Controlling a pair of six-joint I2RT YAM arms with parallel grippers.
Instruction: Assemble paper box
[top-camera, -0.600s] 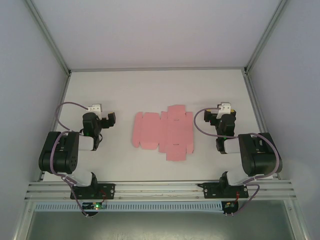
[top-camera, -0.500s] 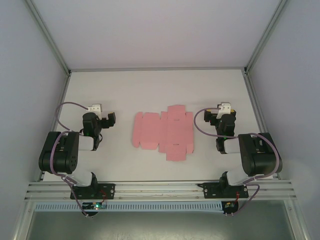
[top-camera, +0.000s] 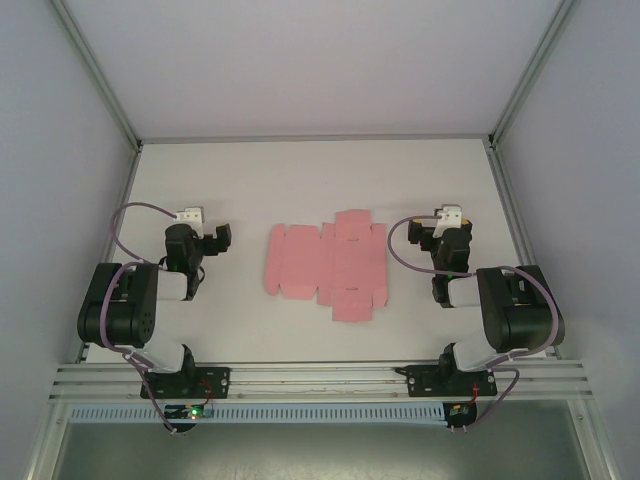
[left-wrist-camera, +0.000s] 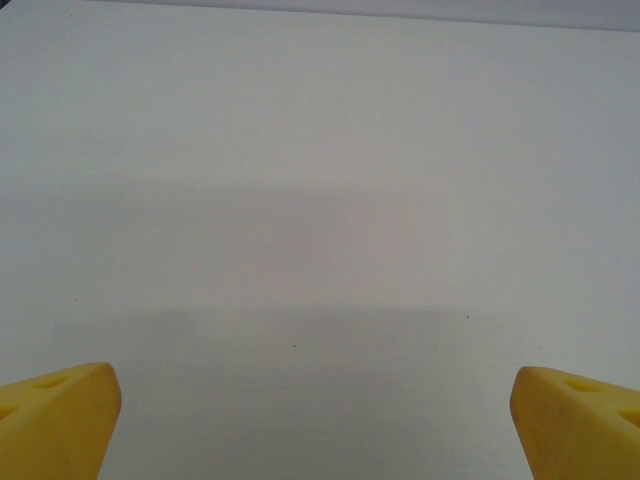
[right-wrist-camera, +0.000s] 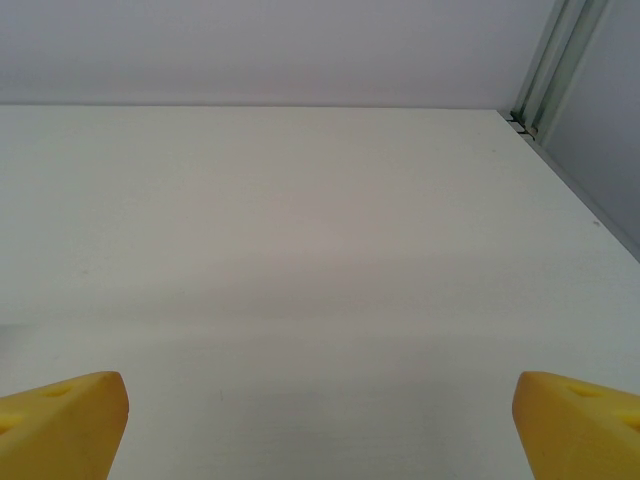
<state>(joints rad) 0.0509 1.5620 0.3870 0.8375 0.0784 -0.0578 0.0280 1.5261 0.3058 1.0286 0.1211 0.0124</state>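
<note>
nothing has moved since the earlier frames: both arms stay folded near their bases. the paper box (top-camera: 325, 264) lies as a flat pink die-cut sheet in the middle of the white table (top-camera: 300, 175), between the two arms and apart from both. the left gripper (top-camera: 205, 236) and the right gripper (top-camera: 447, 226) each have jaws spread wide, yellow fingertips (left-wrist-camera: 55, 420) over bare table.

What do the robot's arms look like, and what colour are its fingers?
The left arm and right arm are chunky and black, with white sections. A thin purple cable loops along each one. The left gripper and right gripper have bright yellow, wedge-shaped fingers.
</note>
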